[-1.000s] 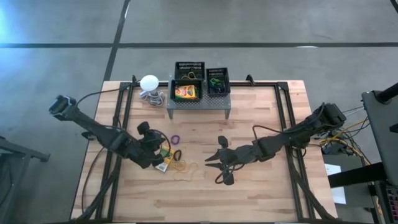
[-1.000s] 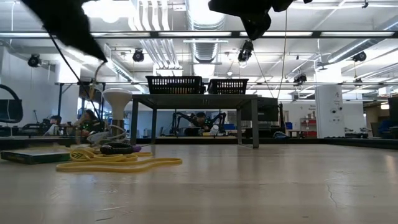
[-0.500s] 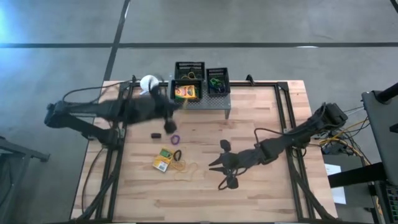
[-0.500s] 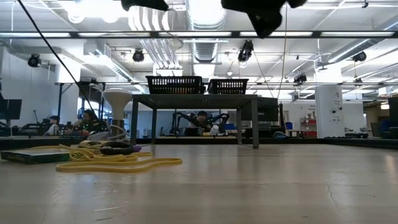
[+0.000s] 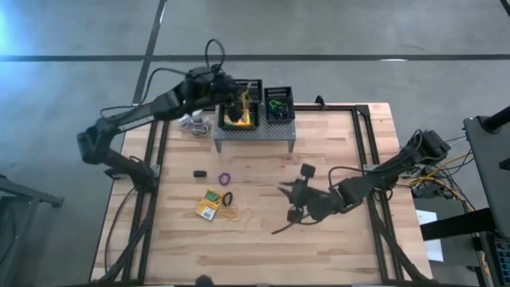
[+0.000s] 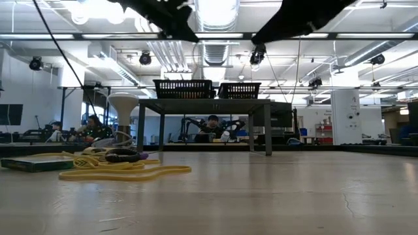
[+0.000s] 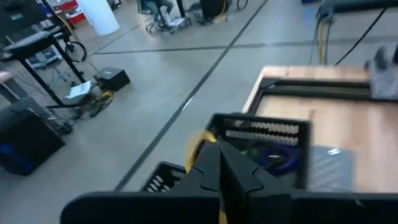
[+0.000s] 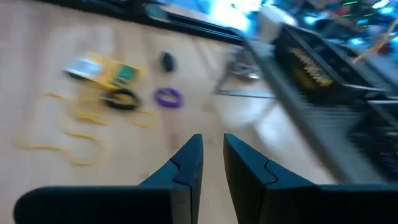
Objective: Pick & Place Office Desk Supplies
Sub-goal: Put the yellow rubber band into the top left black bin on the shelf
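**Ana:** Wooden slats make up the table [image 5: 335, 159], with grey concrete floor around it. At twelve o'clock sits the grey perforated stand [image 5: 255, 133] carrying three black mesh trays [image 5: 243, 86].

**Ben:** Where's the left gripper [image 5: 231, 108]?

**Ana:** Up over the trays, above the one with the yellow-and-green box [image 5: 239, 119]. Its wrist view shows the fingers [image 7: 217, 168] pressed together with something yellow just beside them; I can't tell whether it is held.

**Ben:** And the right gripper [image 8: 208, 155]?

**Ana:** It hangs above the table toward four o'clock from the centre, jaws a narrow gap apart, nothing between them.

**Ben:** What lies on the boards?

**Ana:** Toward eight o'clock, another yellow-and-green box [image 5: 209, 203], a black ring [image 5: 227, 198] beside it, and tan rubber bands [image 5: 237, 214] spread next to those. A purple ring [image 5: 225, 178] lies nearer the stand, a small dark object [image 5: 199, 173] just beside it. Green and purple rings [image 5: 276, 104] lie in the right-hand tray.
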